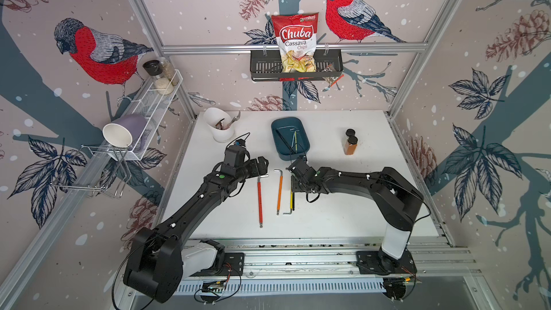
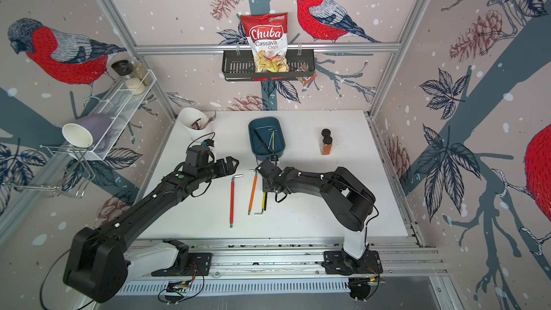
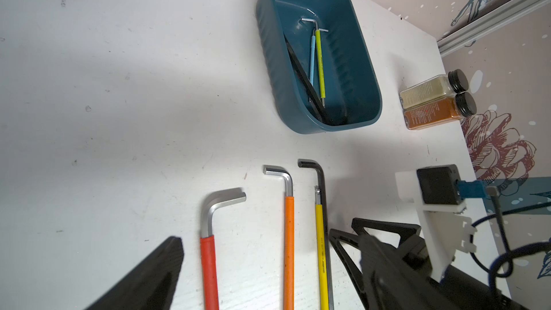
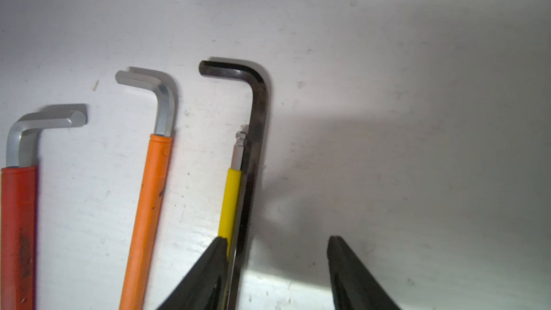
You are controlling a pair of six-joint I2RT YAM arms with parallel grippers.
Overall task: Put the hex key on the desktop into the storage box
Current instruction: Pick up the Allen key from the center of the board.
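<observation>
Several hex keys lie side by side on the white desktop: a red-sleeved one (image 1: 260,201), an orange one (image 1: 279,192), a yellow one (image 4: 229,201) and a bare black one (image 4: 258,120) touching it. The storage box (image 1: 273,132), a dark teal tub behind them, holds a few more keys. My right gripper (image 4: 277,241) is open and low over the table. One fingertip sits over the yellow key, and the black key's shaft lies just inside that finger. My left gripper (image 3: 274,243) hovers open above the red and orange keys and holds nothing.
A white utensil cup (image 1: 219,125) stands at the back left of the table and two spice jars (image 1: 351,141) at the back right. A black wall basket (image 1: 262,67) with a chips bag hangs behind. A white wire shelf (image 1: 155,99) runs along the left wall.
</observation>
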